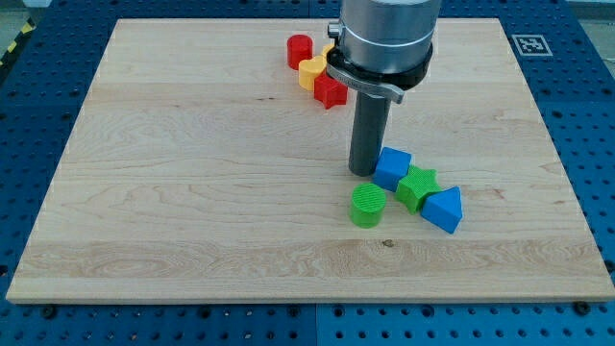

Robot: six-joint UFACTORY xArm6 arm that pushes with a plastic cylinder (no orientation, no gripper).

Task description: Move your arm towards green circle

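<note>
Tip parked above-left of green circle; no pincer fitted, only a rod.
My tip point(362, 171) is being held against the blue cube point(392, 167), near the green circle point(367, 206) just below. Green star point(417, 186) and blue triangle point(444, 209) are sitting to its right. Red cylinder point(300, 50), yellow block point(312, 71) and red star point(330, 90) are clustered at the board point(192, 173) top.

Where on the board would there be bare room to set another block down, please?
The board's whole left half is bare, as is the strip along the view's bottom edge. It is crowded by my tip: blue cube, green star, blue triangle, green circle. Red cylinder, yellow block and red block cluster at top.
</note>
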